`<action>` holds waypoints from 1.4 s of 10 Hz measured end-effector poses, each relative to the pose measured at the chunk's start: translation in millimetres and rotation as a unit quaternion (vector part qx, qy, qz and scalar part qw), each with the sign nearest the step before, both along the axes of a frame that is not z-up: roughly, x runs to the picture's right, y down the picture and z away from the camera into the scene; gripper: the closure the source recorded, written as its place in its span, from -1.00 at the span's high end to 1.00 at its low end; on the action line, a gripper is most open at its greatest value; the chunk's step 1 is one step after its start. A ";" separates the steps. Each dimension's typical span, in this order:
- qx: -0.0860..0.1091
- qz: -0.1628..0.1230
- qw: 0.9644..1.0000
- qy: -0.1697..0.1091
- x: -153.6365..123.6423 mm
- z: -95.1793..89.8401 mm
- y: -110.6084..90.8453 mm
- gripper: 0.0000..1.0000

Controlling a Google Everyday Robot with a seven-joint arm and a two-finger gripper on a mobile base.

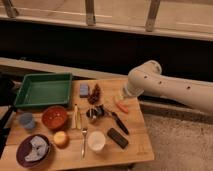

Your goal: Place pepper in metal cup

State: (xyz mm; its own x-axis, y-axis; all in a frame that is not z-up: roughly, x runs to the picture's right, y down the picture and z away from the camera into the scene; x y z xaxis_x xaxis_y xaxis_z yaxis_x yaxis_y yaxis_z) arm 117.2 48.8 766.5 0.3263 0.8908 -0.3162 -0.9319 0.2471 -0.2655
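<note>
Pincer (pixel 121 97): we are seeing it hanging well above the right side of the table (pixel 135 145), above and left of the pepper; we cannot tell how it is set.
Arm (pixel 165 89): it is reaching in from the right, its thick white elbow bending above the wrist.
Pepper (pixel 120 106): it is lying flat on the table, near the right edge, below the pincer and, by our reading, not being held.
Metal cup (pixel 93 114): it is standing upright left of the pepper, near the middle of the table, with a dark tool handle (pixel 119 122) running off to its lower right.
Neighbours: a brown pinecone (pixel 95 93) and a blue block (pixel 84 90) are sitting behind the cup, a white cup (pixel 96 140) in front of it.
Stage: we are judging this as the approach to the grab, with nothing in the cup yet.
Risk one: the pepper is slim and curved, so a closing pincer could roll it away or pinch only its tip.
Risk two: it is lying near the table edge, so a nudge could push it off.
Risk three: the cup is small and light-looking, so a low carry could tip it, or the pepper could land across the rim and fall beside it.
</note>
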 end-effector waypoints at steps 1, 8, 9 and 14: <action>-0.002 -0.009 1.000 0.005 -4.8 10.0 4.8 0.38; -0.050 -0.064 0.995 0.056 0.4 91.1 26.7 0.38; -0.058 -0.069 0.994 0.065 4.5 99.4 28.3 0.38; -0.083 -0.080 0.990 0.078 5.7 128.5 34.8 0.38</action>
State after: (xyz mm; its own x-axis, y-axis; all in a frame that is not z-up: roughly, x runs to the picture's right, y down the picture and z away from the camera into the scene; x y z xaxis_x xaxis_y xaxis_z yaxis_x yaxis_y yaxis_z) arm 122.9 83.6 895.0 0.3952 0.7626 -0.5121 -0.9170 0.3607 -0.1706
